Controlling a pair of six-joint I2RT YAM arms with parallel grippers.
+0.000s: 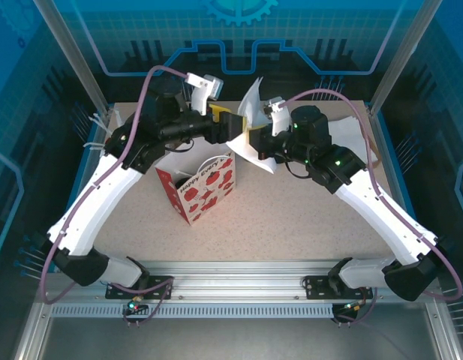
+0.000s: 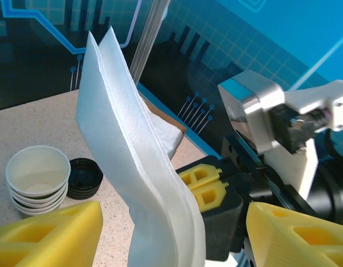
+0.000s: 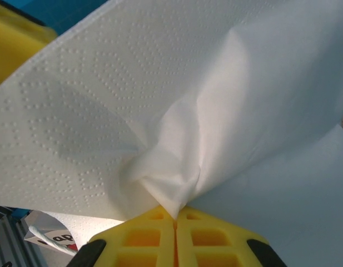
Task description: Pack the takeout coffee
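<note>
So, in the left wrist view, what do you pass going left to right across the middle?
First the stack of lidless paper cups → stack of black lids → white napkin → right gripper, shut on that napkin → grey block on the right arm.

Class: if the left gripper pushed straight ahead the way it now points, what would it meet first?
Probably the white napkin, standing between the left gripper's open fingers; the right gripper pinching it looks close behind; depth is unclear.
</note>
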